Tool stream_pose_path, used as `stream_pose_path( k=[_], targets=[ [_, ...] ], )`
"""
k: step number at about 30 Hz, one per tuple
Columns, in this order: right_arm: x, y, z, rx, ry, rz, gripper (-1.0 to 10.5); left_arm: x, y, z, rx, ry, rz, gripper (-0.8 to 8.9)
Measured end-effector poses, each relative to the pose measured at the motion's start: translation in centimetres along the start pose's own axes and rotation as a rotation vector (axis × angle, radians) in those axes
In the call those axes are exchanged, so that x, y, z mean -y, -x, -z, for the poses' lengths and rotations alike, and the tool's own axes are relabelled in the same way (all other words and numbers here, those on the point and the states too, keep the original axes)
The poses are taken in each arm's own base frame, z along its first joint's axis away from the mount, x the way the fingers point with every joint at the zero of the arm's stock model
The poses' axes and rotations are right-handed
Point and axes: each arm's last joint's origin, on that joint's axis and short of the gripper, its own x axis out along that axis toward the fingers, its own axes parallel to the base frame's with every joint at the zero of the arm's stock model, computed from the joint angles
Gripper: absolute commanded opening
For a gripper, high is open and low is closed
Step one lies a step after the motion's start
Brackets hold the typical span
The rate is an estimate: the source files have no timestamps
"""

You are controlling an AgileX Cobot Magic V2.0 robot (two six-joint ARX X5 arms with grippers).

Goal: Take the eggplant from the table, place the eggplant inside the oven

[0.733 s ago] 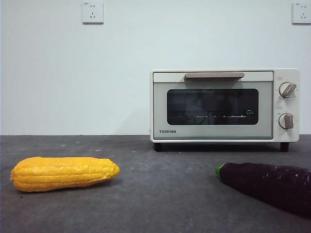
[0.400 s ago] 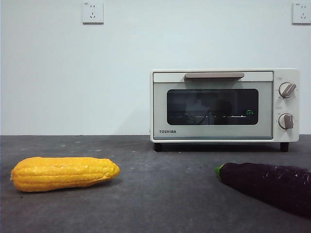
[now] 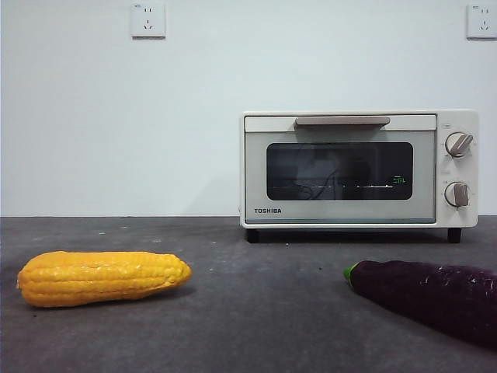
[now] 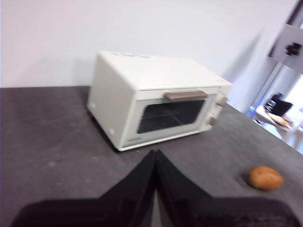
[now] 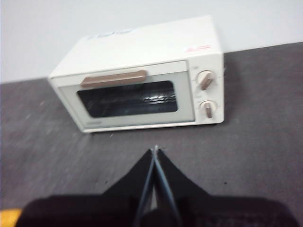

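Note:
The dark purple eggplant (image 3: 431, 297) lies on the grey table (image 3: 256, 311) at the near right, its green stem tip pointing left; its far end runs past the picture's edge. Behind it stands the cream oven (image 3: 357, 167), door closed, taupe handle (image 3: 342, 120) along the top. Neither wrist view shows the eggplant. My left gripper (image 4: 155, 153) is shut and empty, above the table in front of the oven (image 4: 161, 99). My right gripper (image 5: 155, 150) is shut too, empty, facing the oven (image 5: 142, 90) door. No arm shows in the front view.
A yellow corn cob (image 3: 102, 277) lies at the near left of the table. A small brown rounded object (image 4: 265, 178) sits on the table beside the oven's knob side in the left wrist view. Wall sockets (image 3: 148, 20) are high on the white wall.
Only the faint reflection in the oven's glass shifts a little. The eggplant, corn and oven lie as before.

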Motion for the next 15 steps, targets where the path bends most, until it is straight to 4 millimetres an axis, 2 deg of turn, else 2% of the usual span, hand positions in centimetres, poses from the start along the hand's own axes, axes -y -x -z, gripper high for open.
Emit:
stream_pose_path(
  k=[7,11,15],
  targets=[
    [-0.7,0.5,-3.4,-0.122,0.008,-0.085,0.0,1.8,-0.7,-3.5,-0.080,-0.067,0.092,-0.06],
    [-0.9,0.3,-4.2,-0.215,0.007,-0.129,0.0,2.9,-1.1,-5.3,-0.110,-0.125,0.150,-0.06],
    [-0.9,-0.1,-4.2,-0.278,0.000,-0.163,0.0,3.3,-2.1,-6.0,-0.142,-0.150,0.189,-0.06]
  ],
)
